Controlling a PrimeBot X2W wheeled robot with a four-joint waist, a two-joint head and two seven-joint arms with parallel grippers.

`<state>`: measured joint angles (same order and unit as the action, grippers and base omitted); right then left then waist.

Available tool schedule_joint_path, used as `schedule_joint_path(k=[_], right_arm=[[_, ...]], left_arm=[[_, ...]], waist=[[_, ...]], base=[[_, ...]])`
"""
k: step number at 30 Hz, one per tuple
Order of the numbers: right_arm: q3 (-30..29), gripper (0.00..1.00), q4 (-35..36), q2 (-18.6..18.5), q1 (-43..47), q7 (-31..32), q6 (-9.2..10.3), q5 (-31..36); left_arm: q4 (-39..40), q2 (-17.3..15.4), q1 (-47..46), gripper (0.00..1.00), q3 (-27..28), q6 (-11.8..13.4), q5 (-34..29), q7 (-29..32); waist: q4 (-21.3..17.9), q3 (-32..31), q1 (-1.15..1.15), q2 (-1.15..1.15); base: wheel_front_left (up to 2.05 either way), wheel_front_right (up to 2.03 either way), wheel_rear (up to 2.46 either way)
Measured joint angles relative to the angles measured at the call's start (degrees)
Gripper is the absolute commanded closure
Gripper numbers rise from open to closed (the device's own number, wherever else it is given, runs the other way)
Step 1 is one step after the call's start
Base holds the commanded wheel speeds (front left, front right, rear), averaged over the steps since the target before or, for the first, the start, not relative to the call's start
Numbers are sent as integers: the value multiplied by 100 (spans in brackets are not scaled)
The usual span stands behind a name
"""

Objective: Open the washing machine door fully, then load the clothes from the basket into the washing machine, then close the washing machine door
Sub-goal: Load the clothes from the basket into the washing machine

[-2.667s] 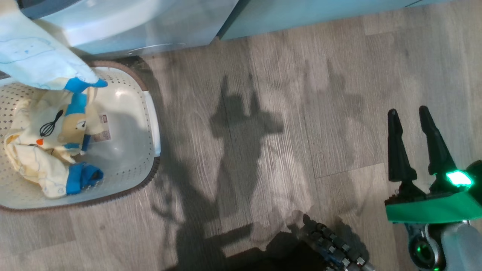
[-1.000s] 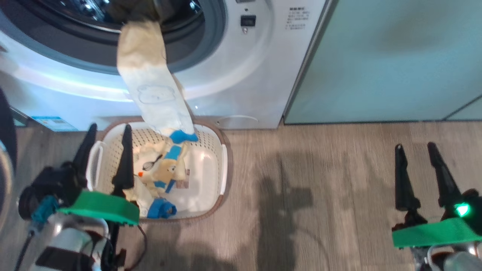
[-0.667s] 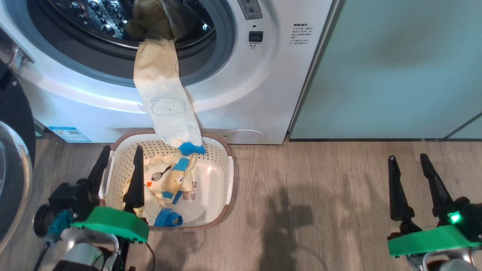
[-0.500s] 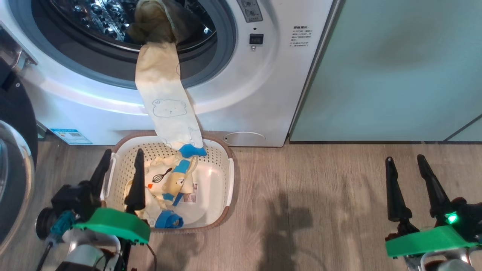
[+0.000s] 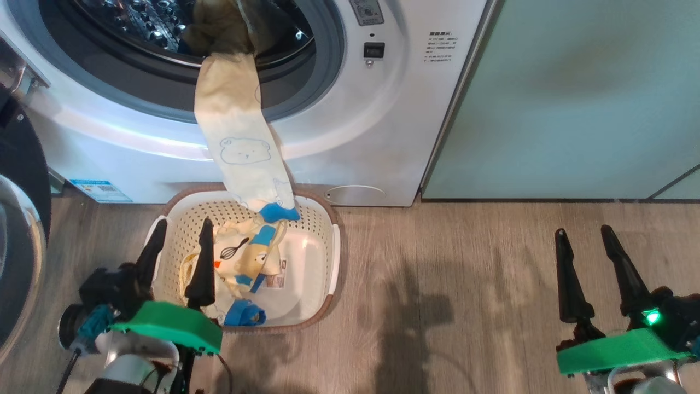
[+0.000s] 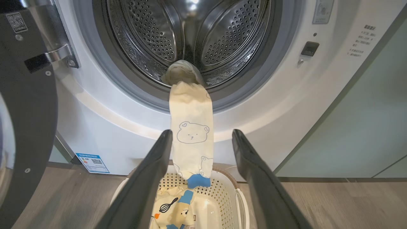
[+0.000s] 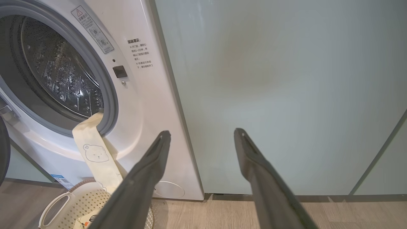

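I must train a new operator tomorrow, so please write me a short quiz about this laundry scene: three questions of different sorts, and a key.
1. True or false: the long yellow garment lies completely inside the drum.
2. What does the left pincer hold? A) a shirt B) a bottle C) nothing, it is open
3. Where do the other clothes lie?

Key
1. False: it hangs out of the washing machine opening, down to the basket.
2. C
3. In the basket, on the floor in front of the washing machine.
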<state>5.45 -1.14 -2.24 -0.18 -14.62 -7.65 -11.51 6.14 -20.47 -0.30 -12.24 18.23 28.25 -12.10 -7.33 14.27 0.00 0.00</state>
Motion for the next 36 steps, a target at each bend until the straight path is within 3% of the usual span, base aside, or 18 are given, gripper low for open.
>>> schedule_joint_path(k=[14, 26, 36], right_arm=[[45, 0, 80, 0, -71, 0, 0, -26], [49, 0, 213, -1, -552, 0, 0, -209], [14, 0, 372, -1, -907, 0, 0, -372]], left_arm=[[-566, 59, -675, 0, -116, -238, 132, 149], [-1909, 102, -1958, 0, -110, -691, 359, 154], [-3250, -185, -3261, 0, 77, -1117, 412, 120]], waist=[[-55, 454, 0, 0], [-267, 1285, 1, 0], [-491, 2119, 1, 0]], base=[[0, 0, 0], [0, 0, 0], [0, 0, 0]])
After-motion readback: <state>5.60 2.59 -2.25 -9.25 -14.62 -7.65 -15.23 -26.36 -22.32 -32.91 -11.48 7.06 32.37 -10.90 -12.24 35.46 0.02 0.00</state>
